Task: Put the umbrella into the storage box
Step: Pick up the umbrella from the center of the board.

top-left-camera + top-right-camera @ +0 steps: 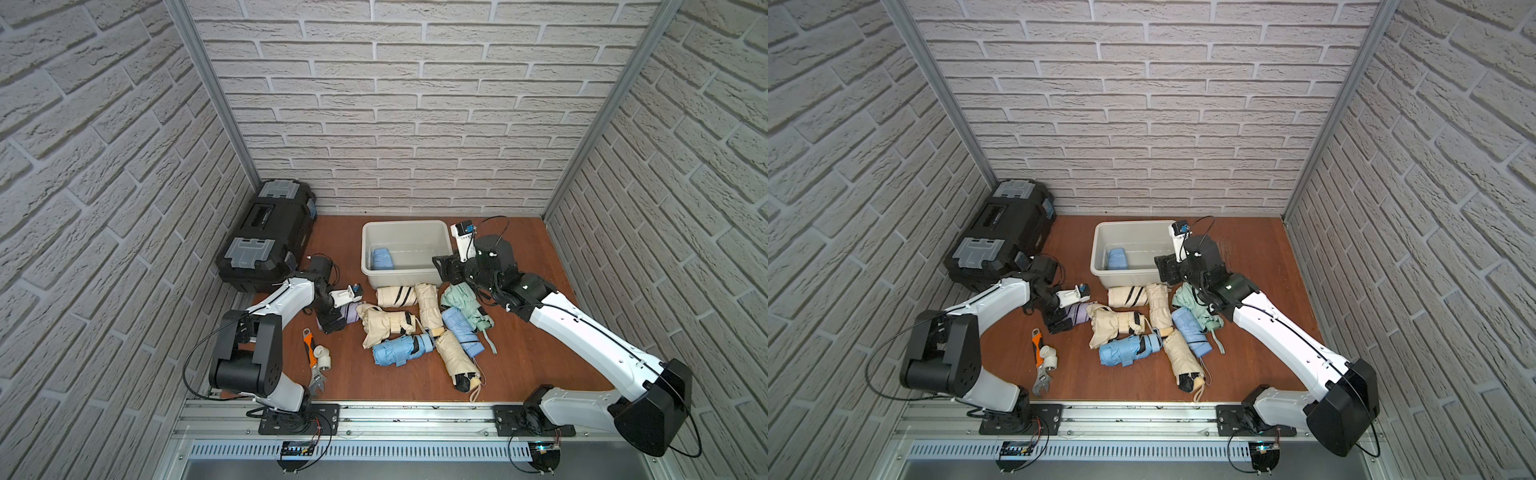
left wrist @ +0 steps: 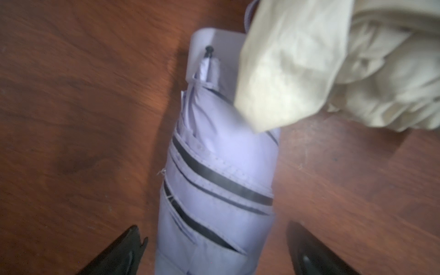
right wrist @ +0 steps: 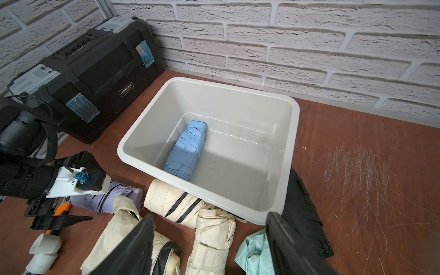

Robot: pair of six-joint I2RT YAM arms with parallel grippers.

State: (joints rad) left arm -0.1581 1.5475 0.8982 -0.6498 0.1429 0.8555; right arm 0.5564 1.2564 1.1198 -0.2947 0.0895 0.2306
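Storage box point(image 1: 405, 235) free beside 1 blue umbrella point(image 1: 382, 258); cream umbrellas point(image 1: 395, 296) crowd its front.

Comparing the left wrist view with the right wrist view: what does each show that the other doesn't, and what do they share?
Left wrist only: a close look at the left gripper, its jaws open on either side of the lilac umbrella.
Right wrist only: the storage box with a light blue umbrella lying inside, the black toolbox, a mint umbrella and the brick wall.
Both: the lilac umbrella, the beige umbrella overlapping its end, and the wooden table.
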